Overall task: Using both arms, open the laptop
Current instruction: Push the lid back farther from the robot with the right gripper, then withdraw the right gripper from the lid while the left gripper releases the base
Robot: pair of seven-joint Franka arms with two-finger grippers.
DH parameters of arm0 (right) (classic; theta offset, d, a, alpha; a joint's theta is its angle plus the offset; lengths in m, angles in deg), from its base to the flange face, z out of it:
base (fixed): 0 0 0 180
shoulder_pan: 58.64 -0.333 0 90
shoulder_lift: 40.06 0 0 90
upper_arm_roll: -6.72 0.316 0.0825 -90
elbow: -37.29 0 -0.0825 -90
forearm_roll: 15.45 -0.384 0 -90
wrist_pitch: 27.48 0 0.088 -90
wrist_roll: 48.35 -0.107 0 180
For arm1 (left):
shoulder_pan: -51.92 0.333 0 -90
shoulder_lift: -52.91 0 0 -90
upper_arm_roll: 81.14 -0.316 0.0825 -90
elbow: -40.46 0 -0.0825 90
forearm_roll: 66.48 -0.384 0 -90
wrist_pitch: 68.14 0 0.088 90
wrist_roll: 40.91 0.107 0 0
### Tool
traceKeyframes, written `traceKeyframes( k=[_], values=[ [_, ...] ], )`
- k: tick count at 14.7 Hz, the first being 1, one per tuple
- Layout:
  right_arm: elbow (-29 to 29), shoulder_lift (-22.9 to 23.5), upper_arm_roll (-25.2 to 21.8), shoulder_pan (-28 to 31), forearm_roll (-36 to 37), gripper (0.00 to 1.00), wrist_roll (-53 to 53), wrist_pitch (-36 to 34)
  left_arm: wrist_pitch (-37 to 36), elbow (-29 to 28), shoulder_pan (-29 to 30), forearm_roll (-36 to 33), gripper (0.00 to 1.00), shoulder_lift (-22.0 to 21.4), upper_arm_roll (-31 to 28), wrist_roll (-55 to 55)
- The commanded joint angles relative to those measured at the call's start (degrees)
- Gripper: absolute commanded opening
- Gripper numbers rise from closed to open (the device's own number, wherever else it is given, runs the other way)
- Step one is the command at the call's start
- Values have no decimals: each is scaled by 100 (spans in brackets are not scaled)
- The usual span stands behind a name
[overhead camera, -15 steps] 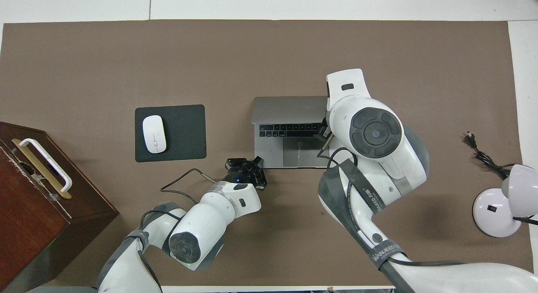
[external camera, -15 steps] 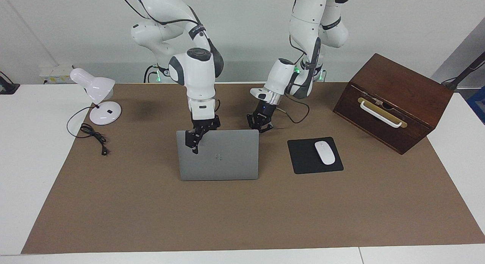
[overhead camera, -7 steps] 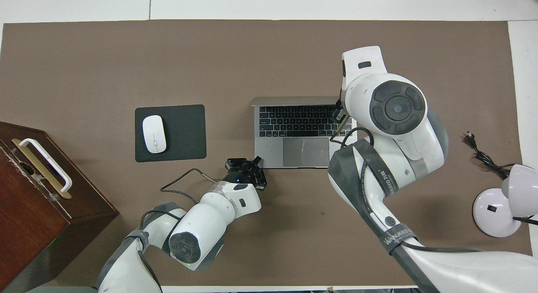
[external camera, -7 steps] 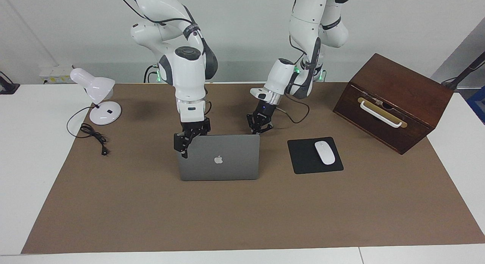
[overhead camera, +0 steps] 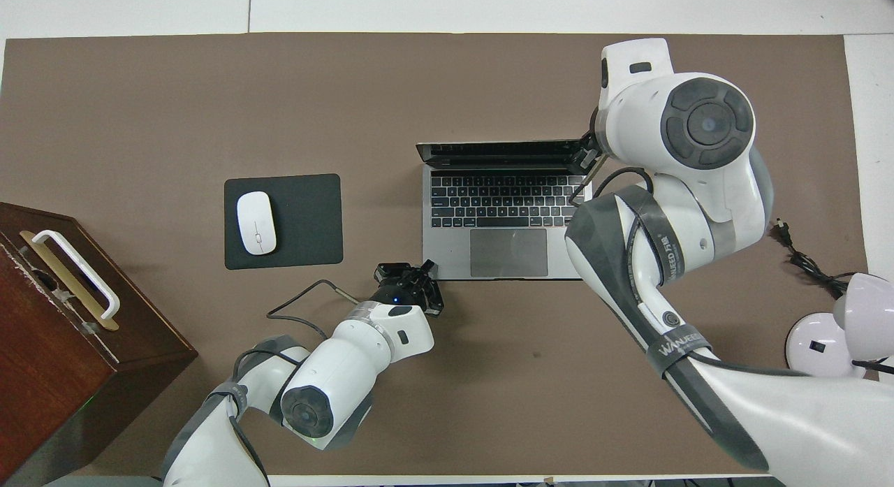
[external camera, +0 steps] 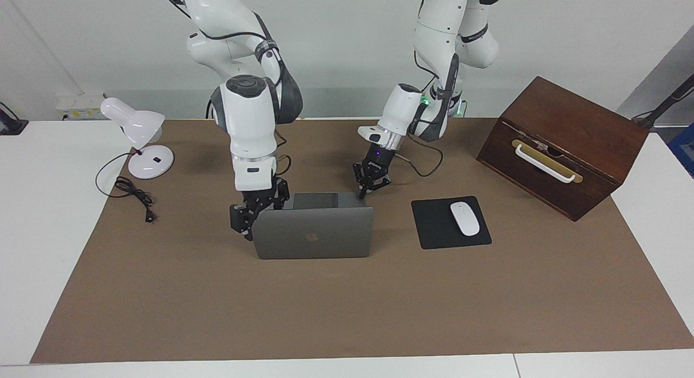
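Observation:
The silver-grey laptop point(external camera: 312, 239) stands open in the middle of the brown mat, its lid tilted back a little past upright. In the overhead view its keyboard deck point(overhead camera: 499, 263) and dark trackpad show. My right gripper point(external camera: 244, 218) is open at the lid's upper corner at the right arm's end. In the overhead view its wrist covers most of it point(overhead camera: 585, 151). My left gripper point(external camera: 368, 187) is down at the deck's corner nearest the robots at the left arm's end, and also shows in the overhead view point(overhead camera: 413, 276).
A black mouse pad point(external camera: 434, 226) with a white mouse point(external camera: 464, 218) lies beside the laptop toward the left arm's end. A brown wooden box point(external camera: 564, 145) with a white handle stands past it. A white desk lamp point(external camera: 142, 145) and its cable point(external camera: 133, 196) sit at the right arm's end.
My right gripper has swung the lid up and back, from half raised to past upright, uncovering the whole keyboard. The left gripper has stayed at the deck's corner.

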Motion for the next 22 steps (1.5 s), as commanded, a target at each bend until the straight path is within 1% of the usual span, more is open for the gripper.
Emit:
traceKeyframes(
  k=[1,7,10,12,14,16,20,22],
  values=[
    [-299,188,52,94,-223,100,180,-12,50,96,-164,34,0,322,-59,48],
    [-404,250,52,173,-328,100,163,-12,50,96,-164,43,0,322,-59,39],
    [-598,347,52,296,-530,100,172,-56,50,96,-173,43,0,322,-59,39],
    [-615,329,78,261,-565,100,163,-187,50,96,-164,61,0,322,-59,39],
    [-676,259,87,244,-635,100,137,-590,50,96,-164,61,0,322,-59,39],
    [-922,189,87,209,-671,100,119,-1161,50,96,-164,61,0,322,-59,39],
    [-897,-232,87,208,-671,100,119,-1812,50,140,-173,201,0,322,-50,39],
    [-853,-461,87,208,-802,100,93,-2190,50,227,-173,454,0,322,-42,31]
  ],
)
